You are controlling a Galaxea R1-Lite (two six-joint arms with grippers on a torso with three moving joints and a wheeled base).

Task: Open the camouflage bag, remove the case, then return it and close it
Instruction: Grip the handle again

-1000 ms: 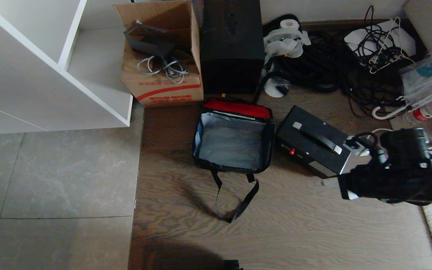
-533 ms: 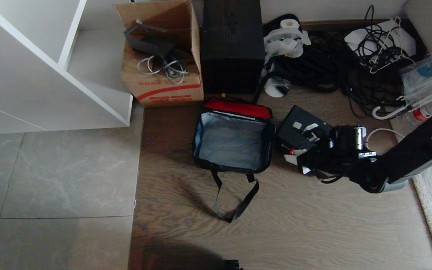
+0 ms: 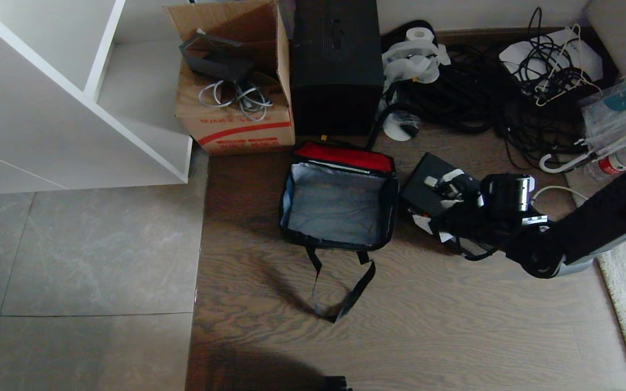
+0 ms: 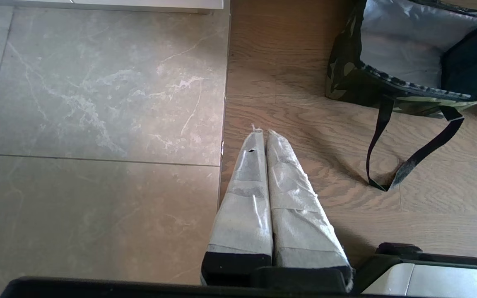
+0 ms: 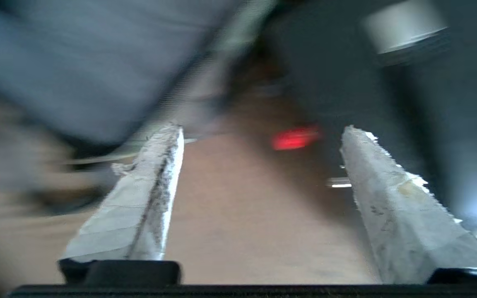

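Bag (image 3: 339, 202) sits open on the wood floor (image 3: 427, 326), mid-scene, mouth up, grey lining bare, nothing inside that I can see; strap loop lies slack on its near side. It reads as soft fabric, so I judge the walls will fold if pushed and give no support to a load coming in.

Case (image 3: 427, 187) lies flat on the floor just right of the bag, partly under my right arm. It looks rigid and flat, smooth black faces, likely slippery; weight unknown, I would guess moderate. The raised handle on its top looks like the sure hold; edges seem too broad and slick.

Right pincer (image 3: 440, 209) hovers over the case's near-left end, fingers (image 5: 391, 194) spread wide, empty. Red tab (image 5: 294, 138) shows between them.

Left pincer (image 4: 262, 134) parked low over the floor, near-left of the bag, fingers pressed together, empty.
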